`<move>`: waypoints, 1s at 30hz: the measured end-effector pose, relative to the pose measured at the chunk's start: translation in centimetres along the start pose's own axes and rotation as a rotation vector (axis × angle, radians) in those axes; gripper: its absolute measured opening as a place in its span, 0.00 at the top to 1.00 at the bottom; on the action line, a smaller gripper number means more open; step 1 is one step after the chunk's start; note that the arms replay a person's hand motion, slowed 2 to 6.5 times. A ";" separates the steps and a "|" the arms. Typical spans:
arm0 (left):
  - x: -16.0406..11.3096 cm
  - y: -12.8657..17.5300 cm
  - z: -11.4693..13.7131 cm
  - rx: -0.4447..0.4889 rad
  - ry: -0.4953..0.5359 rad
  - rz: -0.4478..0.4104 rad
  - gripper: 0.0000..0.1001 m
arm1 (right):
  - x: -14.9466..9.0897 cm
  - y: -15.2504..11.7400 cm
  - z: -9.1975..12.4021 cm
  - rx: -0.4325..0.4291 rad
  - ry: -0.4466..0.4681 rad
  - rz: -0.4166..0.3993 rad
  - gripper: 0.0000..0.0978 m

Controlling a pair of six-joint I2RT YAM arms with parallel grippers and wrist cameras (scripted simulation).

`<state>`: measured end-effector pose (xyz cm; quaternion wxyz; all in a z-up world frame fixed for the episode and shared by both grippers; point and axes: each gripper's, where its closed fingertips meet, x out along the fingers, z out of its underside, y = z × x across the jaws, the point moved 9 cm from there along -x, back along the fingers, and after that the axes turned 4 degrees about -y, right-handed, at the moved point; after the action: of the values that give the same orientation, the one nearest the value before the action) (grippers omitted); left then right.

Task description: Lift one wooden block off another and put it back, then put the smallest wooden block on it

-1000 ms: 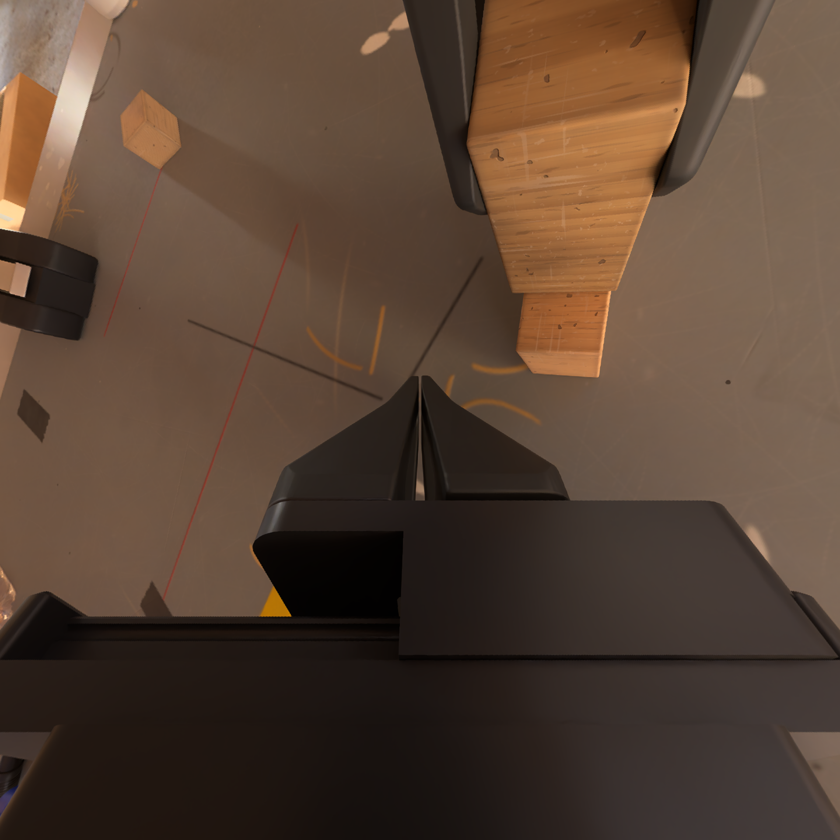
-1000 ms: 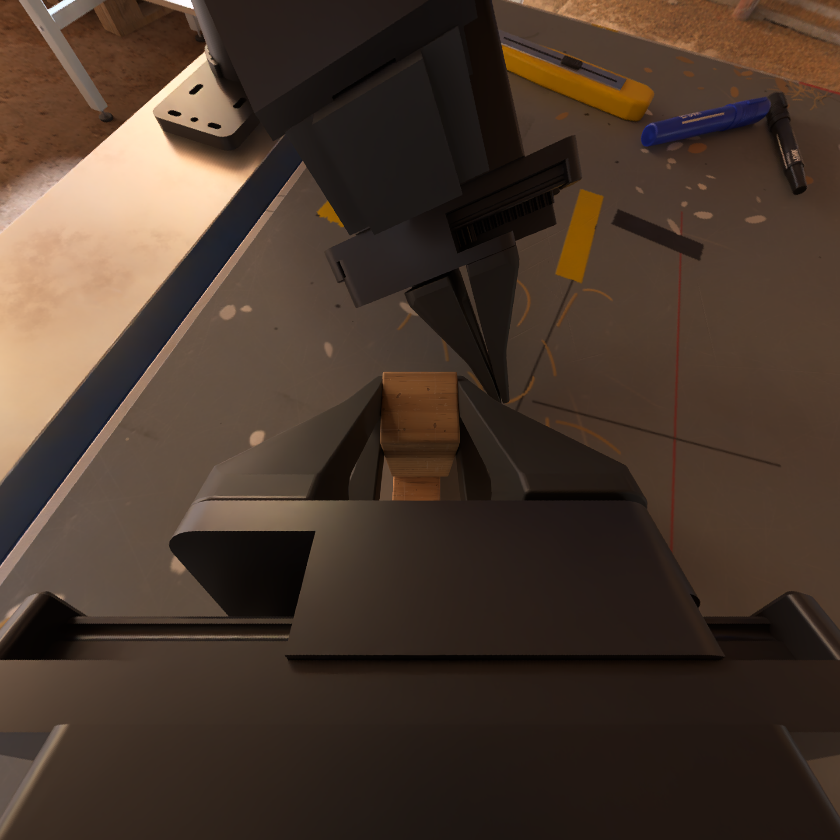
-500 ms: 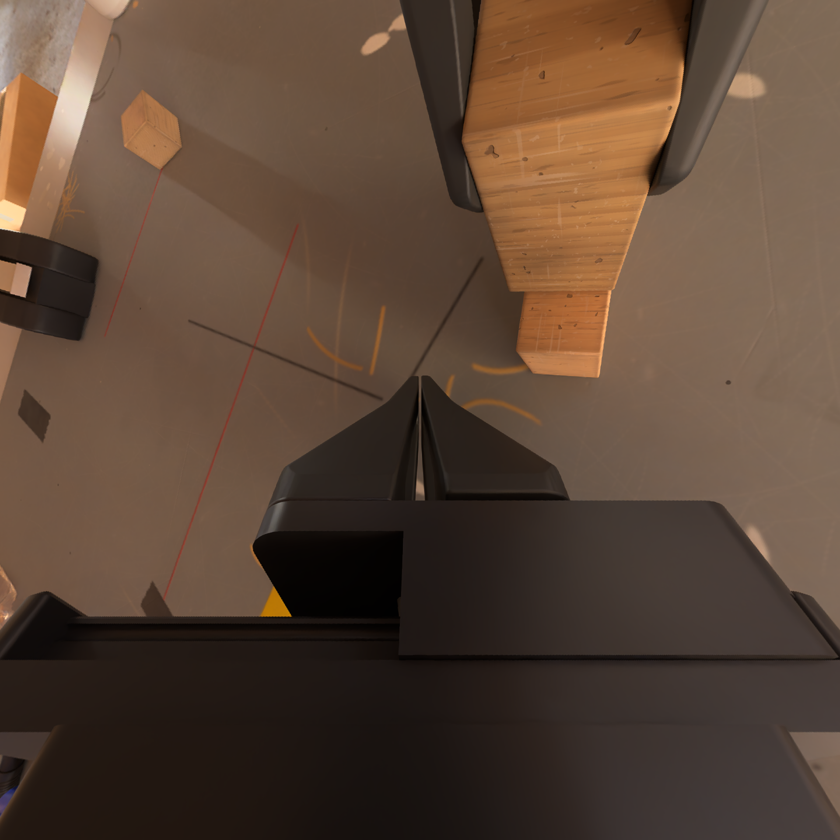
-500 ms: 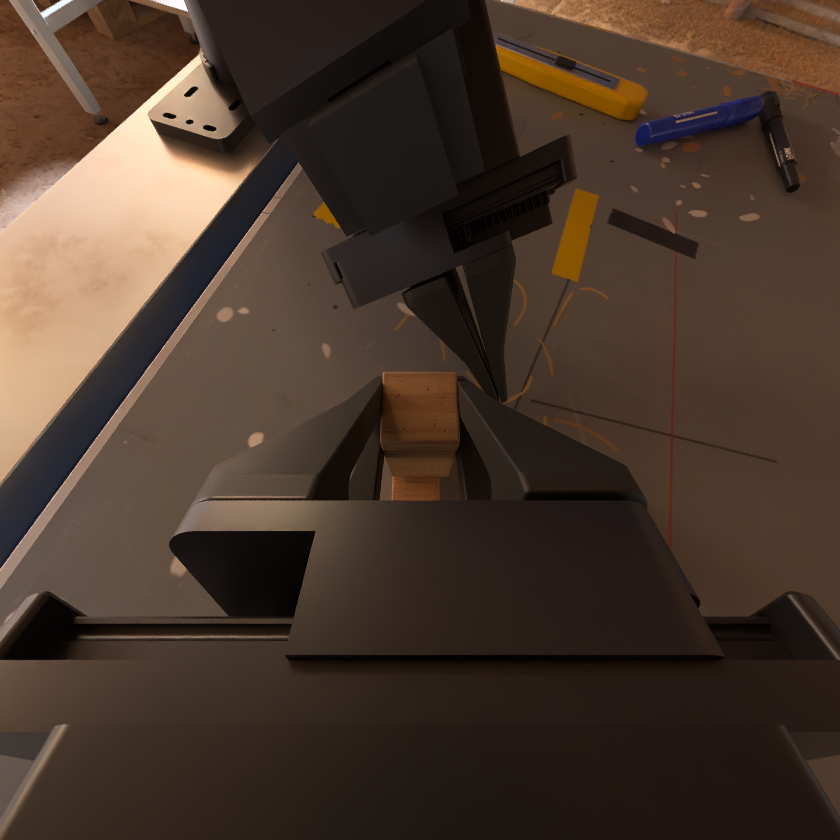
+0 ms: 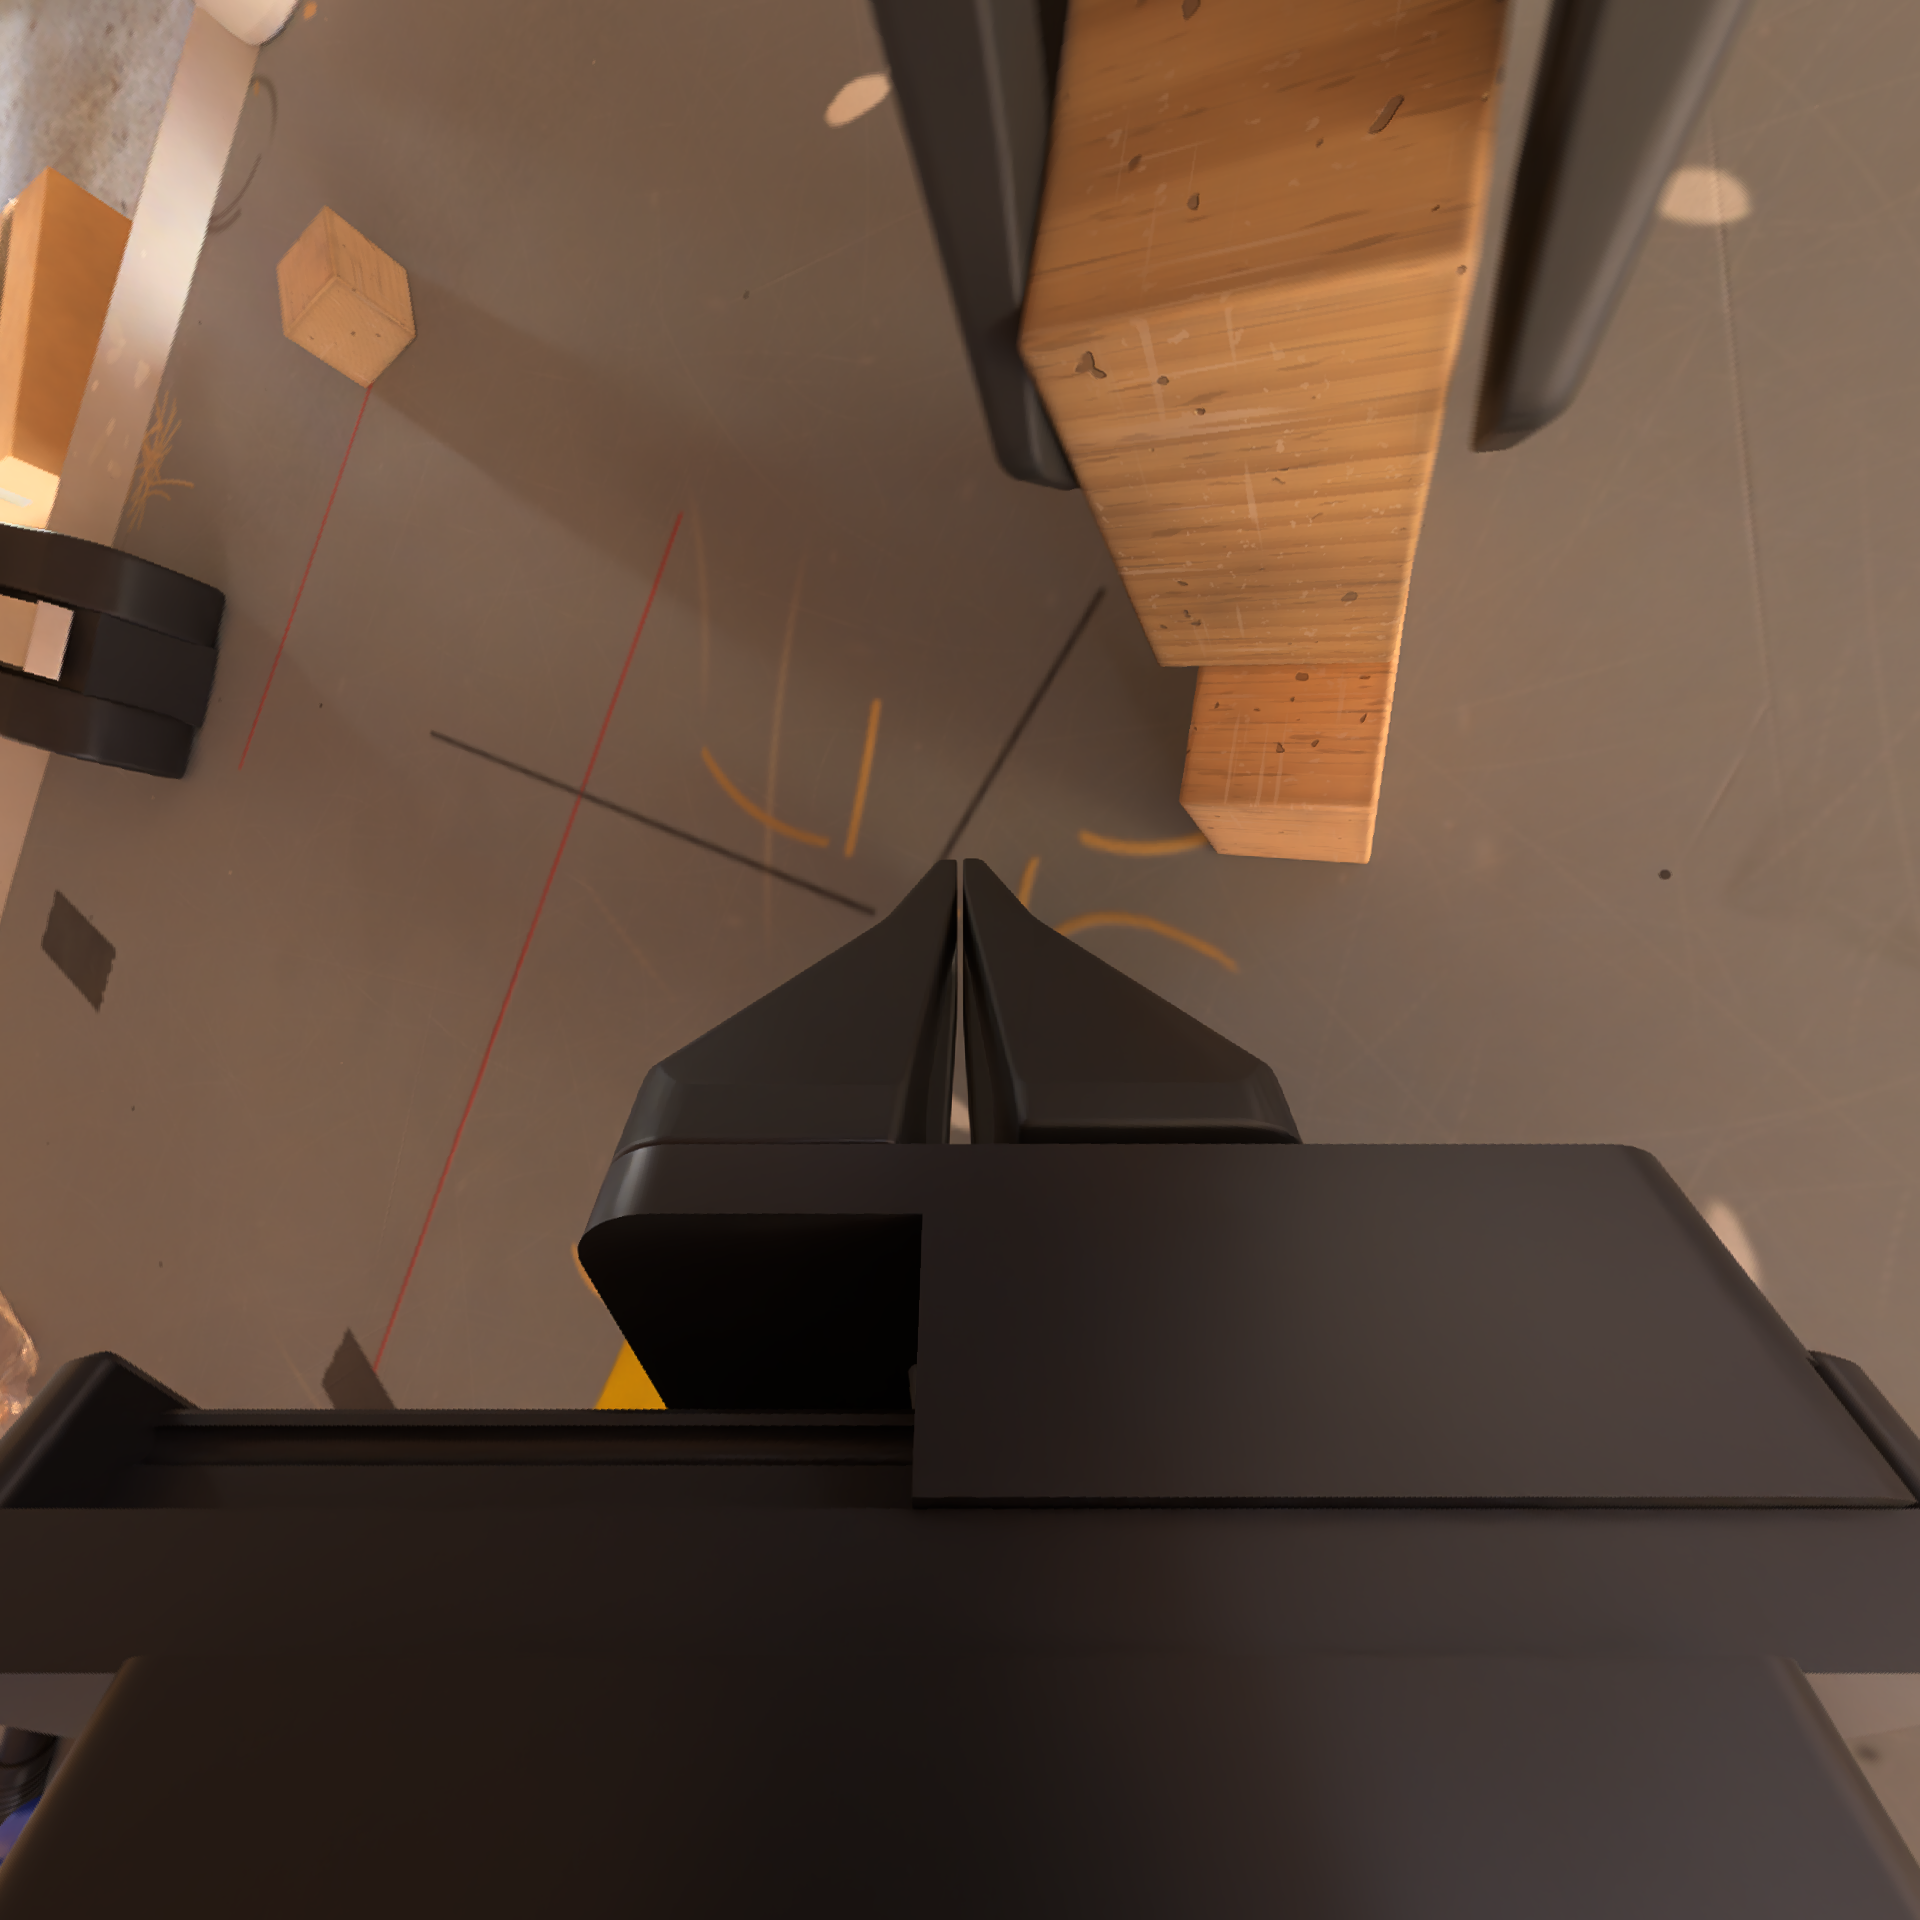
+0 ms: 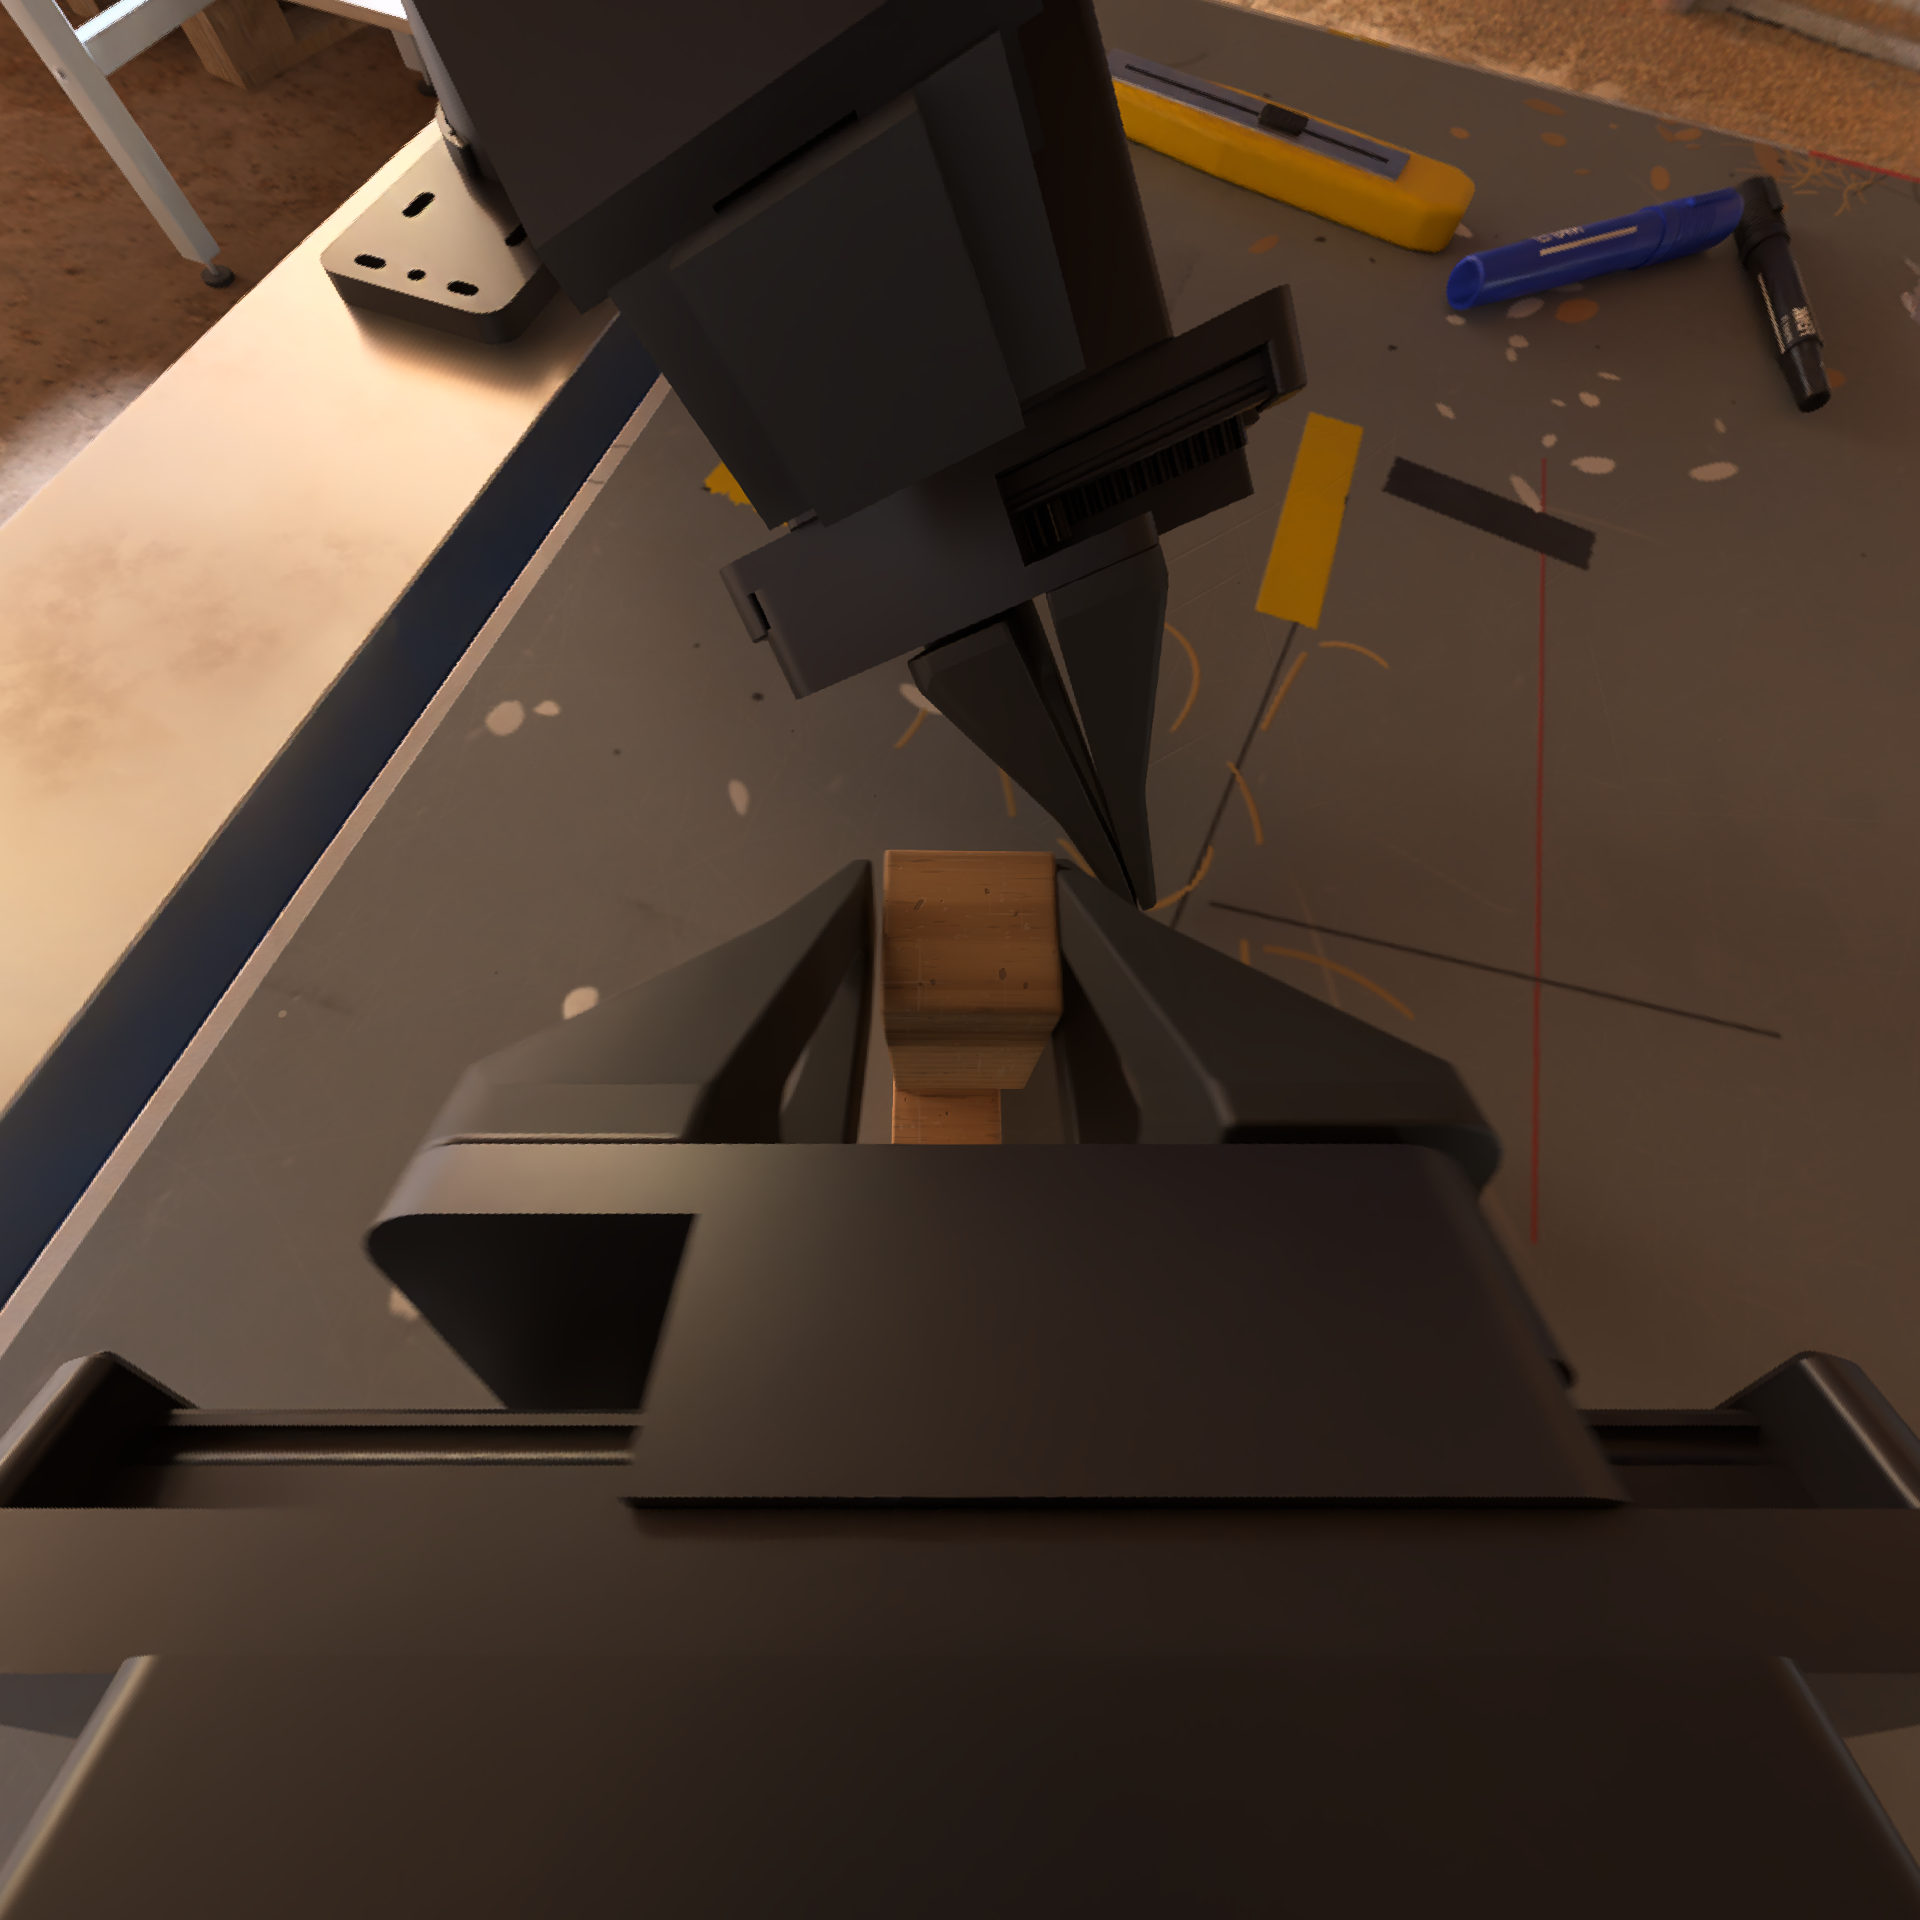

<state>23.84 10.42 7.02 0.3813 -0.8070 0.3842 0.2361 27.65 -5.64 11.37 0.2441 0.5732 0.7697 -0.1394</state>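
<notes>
My right gripper [image 6: 966, 883] is opening and letting go of a large wooden block [image 6: 971, 935], which is set on a narrower wooden block [image 6: 945, 1117] that rests on the grey table. In the left wrist view the large block [image 5: 1247, 364] sits between the right gripper's fingers [image 5: 997, 312], with the lower block [image 5: 1288, 769] showing beneath it. My left gripper [image 5: 961, 868] is shut and empty, hovering just beside the stack; it also shows in the right wrist view [image 6: 1130, 894]. The smallest wooden block [image 5: 348, 296], a small cube, lies far off at the upper left.
A yellow utility knife [image 6: 1299, 156], a blue marker [image 6: 1600, 244] and a black marker [image 6: 1782, 296] lie at the far side. Yellow tape [image 6: 1309, 520] and black tape [image 6: 1486, 509] are stuck flat on the table. A black clamp [image 5: 104, 675] sits on the table's edge. The left arm's base [image 6: 436, 260] stands on the bare metal strip.
The large block looks slightly smaller in the left wrist view: it has been lowered, and a gap has opened beside the right-hand finger. The left gripper has not moved.
</notes>
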 end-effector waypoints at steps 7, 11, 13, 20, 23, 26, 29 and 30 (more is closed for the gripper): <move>0.0 0.0 0.0 0.000 0.000 0.000 0.99 | 0.0 0.2 0.0 0.016 -0.005 0.001 0.40; 0.0 0.0 0.0 0.000 0.000 0.000 0.99 | 0.1 0.3 0.0 0.025 -0.002 -0.004 0.36; 0.0 0.0 0.0 0.000 0.000 0.000 0.99 | 0.1 0.3 0.0 0.029 0.002 -0.007 0.34; 0.0 0.0 0.0 0.000 0.000 0.000 0.99 | -0.2 0.4 -0.1 0.040 0.026 -0.015 0.30; 0.0 0.0 0.0 0.001 0.000 -0.001 0.99 | -0.4 0.4 -0.1 0.047 0.044 -0.018 0.29; 0.0 0.0 0.0 0.001 0.001 -0.002 0.99 | -0.8 0.6 -0.2 0.058 0.068 -0.019 0.28; 0.0 0.0 0.0 0.001 0.000 -0.004 0.99 | -1.3 0.8 -0.2 0.079 0.100 -0.019 0.28; 0.0 0.0 0.0 0.001 0.000 -0.005 0.99 | -1.5 0.9 -0.2 0.086 0.113 -0.016 0.28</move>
<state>23.84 10.39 7.05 0.3824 -0.8077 0.3823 0.2350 28.78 -6.55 12.39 0.1743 0.5838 0.7801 -0.1421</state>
